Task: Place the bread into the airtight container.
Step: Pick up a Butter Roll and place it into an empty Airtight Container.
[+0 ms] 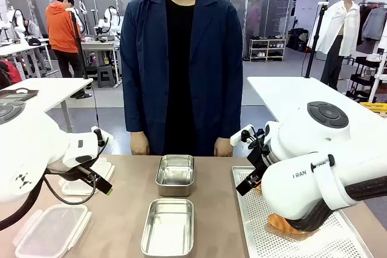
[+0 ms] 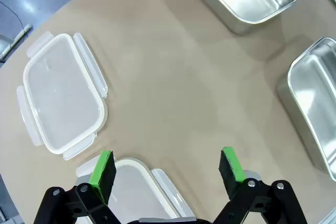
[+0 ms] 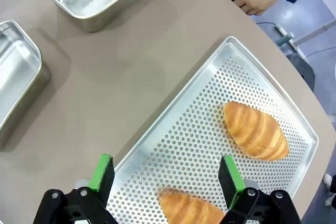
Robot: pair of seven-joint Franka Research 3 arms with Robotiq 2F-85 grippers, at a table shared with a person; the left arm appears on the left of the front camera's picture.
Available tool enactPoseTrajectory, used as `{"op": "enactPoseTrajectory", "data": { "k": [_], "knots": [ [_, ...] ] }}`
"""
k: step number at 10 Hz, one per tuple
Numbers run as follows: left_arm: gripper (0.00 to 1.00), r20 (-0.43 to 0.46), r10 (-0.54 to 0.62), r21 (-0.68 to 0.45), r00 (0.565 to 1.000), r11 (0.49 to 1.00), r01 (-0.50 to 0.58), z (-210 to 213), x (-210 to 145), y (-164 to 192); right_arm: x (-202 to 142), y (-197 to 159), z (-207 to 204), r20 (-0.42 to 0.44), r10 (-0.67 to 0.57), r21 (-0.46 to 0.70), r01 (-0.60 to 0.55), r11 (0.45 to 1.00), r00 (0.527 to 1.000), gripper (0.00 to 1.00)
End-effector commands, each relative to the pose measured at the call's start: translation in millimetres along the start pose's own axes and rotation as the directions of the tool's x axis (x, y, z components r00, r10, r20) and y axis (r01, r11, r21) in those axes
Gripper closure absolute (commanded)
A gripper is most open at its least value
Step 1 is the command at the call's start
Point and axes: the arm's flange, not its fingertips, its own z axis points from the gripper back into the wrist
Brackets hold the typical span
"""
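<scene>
Right pincer (image 3: 165,169) wide open, empty, above bread (image 3: 191,209); left pincer (image 2: 167,163) open, empty.

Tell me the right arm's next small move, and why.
Probably lower the right gripper onto the nearer bread roll and stop astride it. The jaws stand open and empty above the perforated tray, and that roll lies just below them, roughly in line with the gap, so a short descent should bring it within grasp.

Golden-brown bread (image 3: 256,131); silver perforated tray (image 3: 210,103); tan table (image 3: 115,77); navy jacket (image 1: 211,58).
</scene>
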Motion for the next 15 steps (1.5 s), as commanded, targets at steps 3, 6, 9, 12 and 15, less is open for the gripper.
{"op": "enactPoseTrajectory", "data": {
  "k": [3,6,9,12,15],
  "knots": [
    [0.0,0.0,0.0,0.0,1.0,1.0,0.0,0.0,0.1,-0.2,0.0,0.0,0.0,0.0,0.0,0.0,0.0,1.0,1.0,0.0],
    [0.0,0.0,0.0,0.0,1.0,1.0,0.0,0.0,0.1,-0.2,0.0,0.0,0.0,0.0,0.0,0.0,0.0,1.0,1.0,0.0],
    [0.0,0.0,-0.001,0.0,1.0,1.0,0.001,0.0,0.1,-0.4,0.1,0.2,0.0,0.0,0.003,-0.001,-0.003,1.0,1.0,0.0],
    [0.0,-0.013,-0.001,-0.061,1.0,0.998,0.001,79.5,47.2,18.4,44.6,-43.7,108.5,0.042,-0.072,0.047,0.07,0.996,0.997,0.0],
    [0.0,0.043,-0.001,-0.15,0.999,0.989,0.008,227.3,72.9,39.7,57.1,-95.5,242.4,-0.065,-0.092,0.05,0.095,0.994,0.994,0.0]
  ]
}}
